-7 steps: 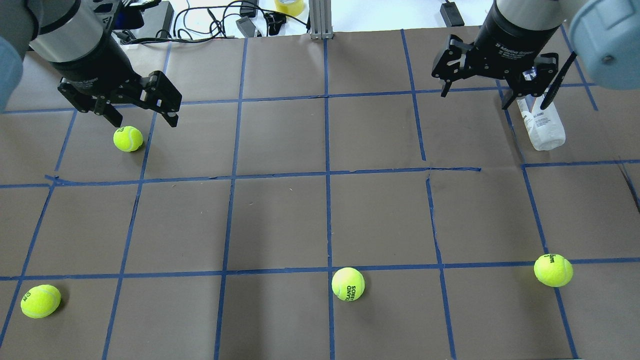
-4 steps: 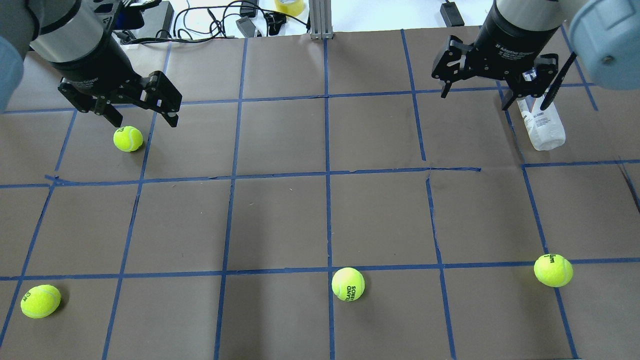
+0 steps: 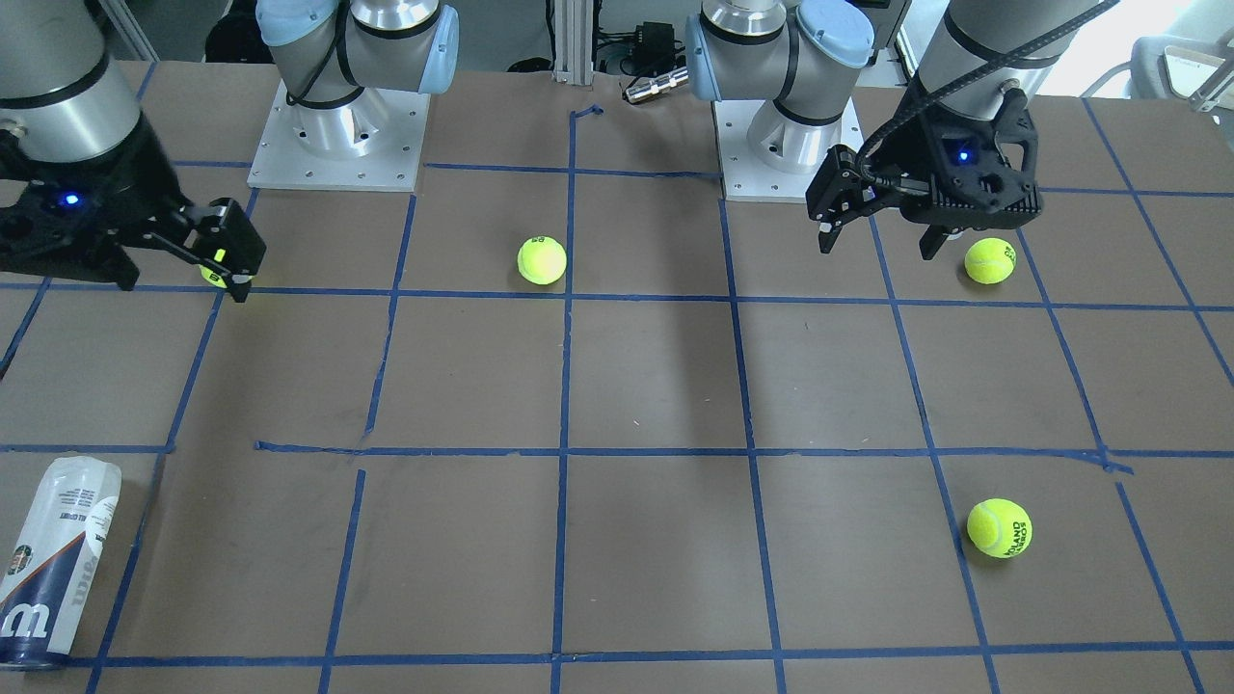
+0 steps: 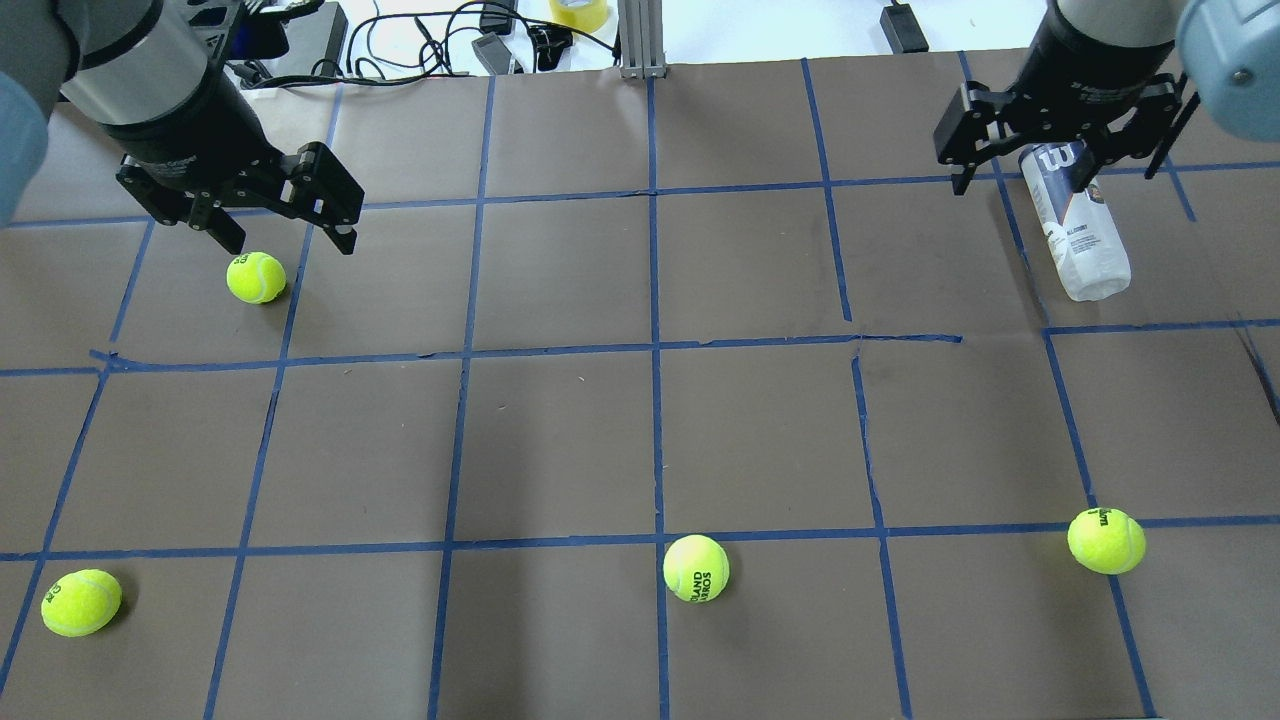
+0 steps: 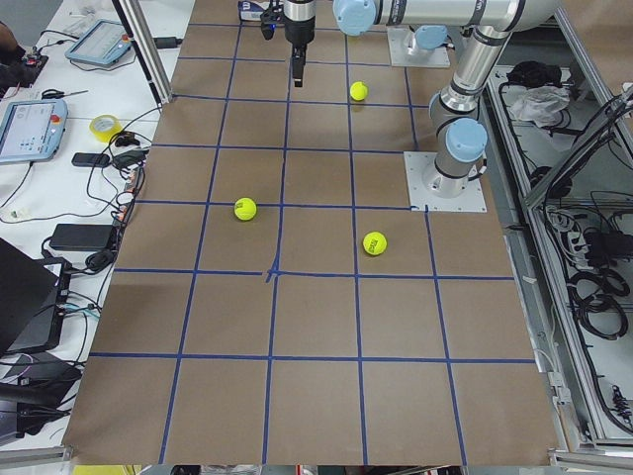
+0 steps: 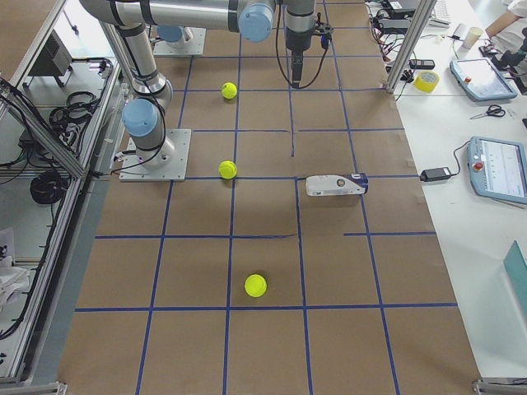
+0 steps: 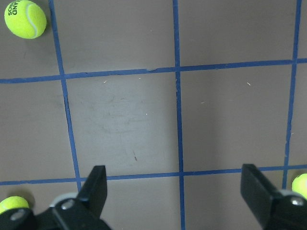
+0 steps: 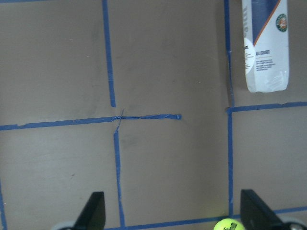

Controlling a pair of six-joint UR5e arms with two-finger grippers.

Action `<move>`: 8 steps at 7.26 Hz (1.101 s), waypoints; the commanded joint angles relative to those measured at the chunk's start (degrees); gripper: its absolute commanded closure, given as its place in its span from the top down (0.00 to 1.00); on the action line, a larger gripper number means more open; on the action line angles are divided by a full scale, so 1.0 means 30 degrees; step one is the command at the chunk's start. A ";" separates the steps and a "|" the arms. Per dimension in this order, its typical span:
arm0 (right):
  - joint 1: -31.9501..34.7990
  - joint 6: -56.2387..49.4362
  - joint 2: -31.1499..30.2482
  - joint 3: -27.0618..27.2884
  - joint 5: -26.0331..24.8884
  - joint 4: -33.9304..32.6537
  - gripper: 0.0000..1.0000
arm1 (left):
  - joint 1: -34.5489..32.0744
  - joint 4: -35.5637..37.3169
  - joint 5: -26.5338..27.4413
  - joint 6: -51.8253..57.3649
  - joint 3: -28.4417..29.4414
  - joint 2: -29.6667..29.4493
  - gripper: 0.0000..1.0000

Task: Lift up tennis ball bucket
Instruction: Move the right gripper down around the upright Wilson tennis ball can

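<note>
The right gripper (image 8: 173, 213) is hanging high over the table (image 4: 560, 440), fingers spread wide, gripping nothing and touching nothing. The left gripper (image 4: 290, 235) is doing the same: wide open, empty, hovering high over the table with no contact. One can (image 4: 1080, 245) is lying on its side at the table's far right, seen from the robot. In the right wrist view it's sitting ahead and to the right of the fingers, not between them. Four tennis balls are sitting well apart: the far-left ball, the near-left ball (image 4: 81, 602), the middle ball (image 4: 696, 568) and the near-right ball (image 4: 1106, 540).
</note>
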 commanded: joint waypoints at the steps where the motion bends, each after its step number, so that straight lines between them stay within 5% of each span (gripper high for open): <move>1: -0.3072 -0.2900 0.1746 -0.0227 0.0103 -0.1516 1.00 | -0.0001 0.0000 0.0010 0.0011 0.0000 0.0001 1.00; 6: -0.4491 -0.5683 1.0562 -0.4937 0.0192 -0.6464 1.00 | -0.0001 0.0000 0.0039 0.0011 0.0000 0.0030 1.00; 8: -0.4637 -0.5746 1.1568 -0.5386 0.0337 -0.6415 1.00 | -0.0001 0.0000 0.0010 0.0011 0.0000 0.0030 1.00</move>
